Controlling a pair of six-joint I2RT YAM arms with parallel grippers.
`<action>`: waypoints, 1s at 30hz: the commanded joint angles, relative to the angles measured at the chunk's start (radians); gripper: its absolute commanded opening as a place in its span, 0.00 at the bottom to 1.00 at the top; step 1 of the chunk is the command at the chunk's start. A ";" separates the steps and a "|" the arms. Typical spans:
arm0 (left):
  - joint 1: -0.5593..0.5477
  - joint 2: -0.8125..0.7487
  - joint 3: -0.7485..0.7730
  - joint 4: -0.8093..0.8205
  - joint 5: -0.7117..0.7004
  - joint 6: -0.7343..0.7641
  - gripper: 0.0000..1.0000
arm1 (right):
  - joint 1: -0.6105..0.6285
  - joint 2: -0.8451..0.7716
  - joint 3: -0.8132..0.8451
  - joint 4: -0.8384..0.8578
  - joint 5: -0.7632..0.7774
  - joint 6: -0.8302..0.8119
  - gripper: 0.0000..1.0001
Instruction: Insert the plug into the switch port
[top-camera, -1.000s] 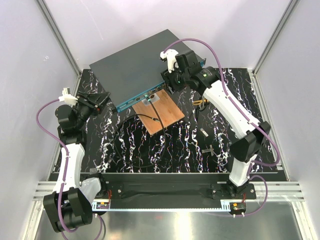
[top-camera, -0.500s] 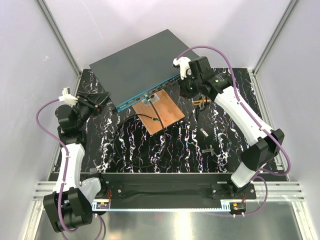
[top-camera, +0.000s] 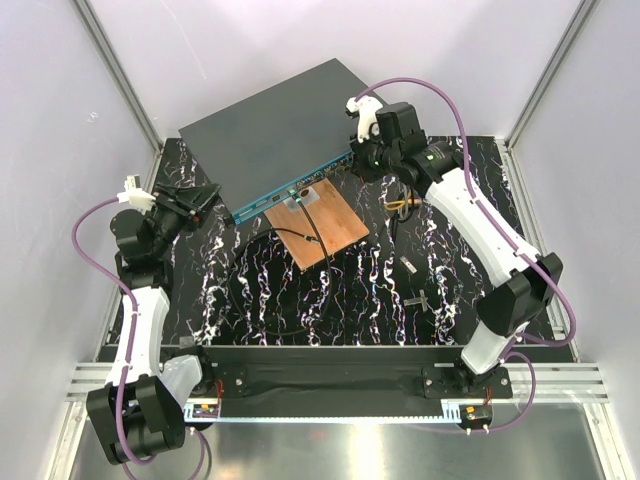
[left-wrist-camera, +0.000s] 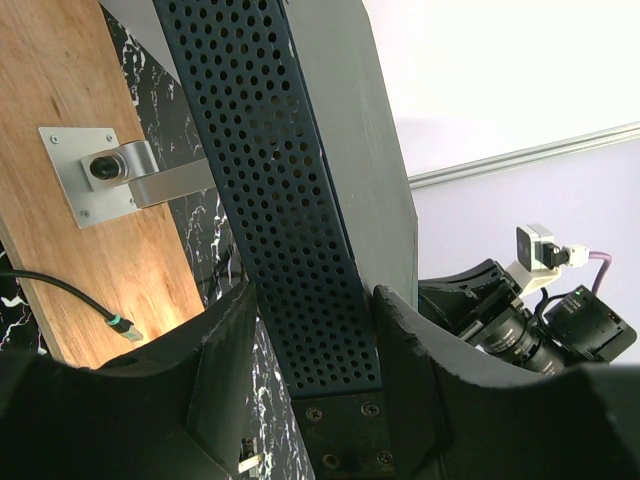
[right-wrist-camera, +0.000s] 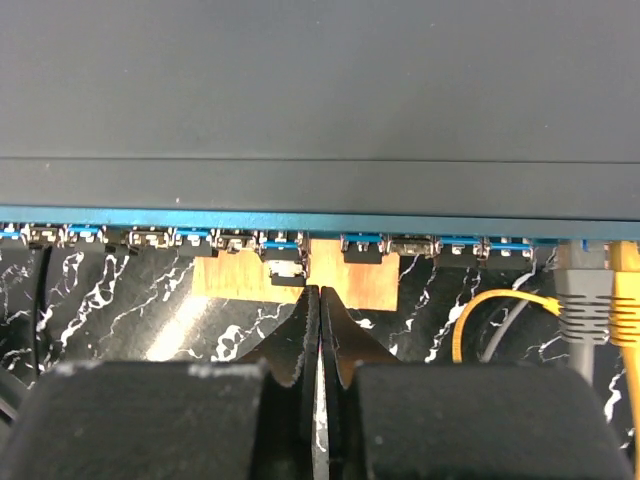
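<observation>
Swinging out toward 3 o'clock over the last second, the right arm has carried the right gripper (top-camera: 360, 165) a little along the teal front, and its claw has clenched; the left arm and the box stay as before. Nearest us, on the black white-veined marbled mat (top-camera: 400, 300), a thin black cable (top-camera: 262, 300) lies in a loop. At 12 o'clock from that loop sits the copper-brown square wooden board (top-camera: 325, 232), carrying a small silver metal bracket plate (left-wrist-camera: 88, 175); its far corner lies well below the large flat rectangular dark grey metal switch (top-camera: 275, 125). The switch is held slantwise high above the far side of the mat, its narrow teal port face (right-wrist-camera: 200, 222) turned toward us. In the right wrist view the right gripper (right-wrist-camera: 320, 300) is clenched on nothing, tips pressed together just short of the port row. At 11 o'clock of those tips a small dark plug (right-wrist-camera: 286, 270) with a pale tab appears seated in a port. Off at 3 o'clock a grey moulded connector (right-wrist-camera: 582, 300) and a yellow connector (right-wrist-camera: 626, 300) sit in ports, with a thin yellow cable (right-wrist-camera: 495, 305) curling beside them. At 9 o'clock the left gripper (top-camera: 205, 195) grasps the switch's near-left corner, with its perforated side wall (left-wrist-camera: 290, 200) between the fingers (left-wrist-camera: 225, 370).
</observation>
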 joint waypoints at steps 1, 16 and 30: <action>-0.008 0.014 0.022 0.077 0.011 0.042 0.47 | 0.001 0.018 0.049 0.056 -0.036 0.047 0.04; -0.010 0.013 0.004 0.088 0.011 0.039 0.47 | 0.000 0.025 0.050 0.121 -0.047 0.134 0.09; -0.008 0.017 0.002 0.088 0.006 0.041 0.47 | 0.006 0.036 0.050 0.239 0.014 0.237 0.16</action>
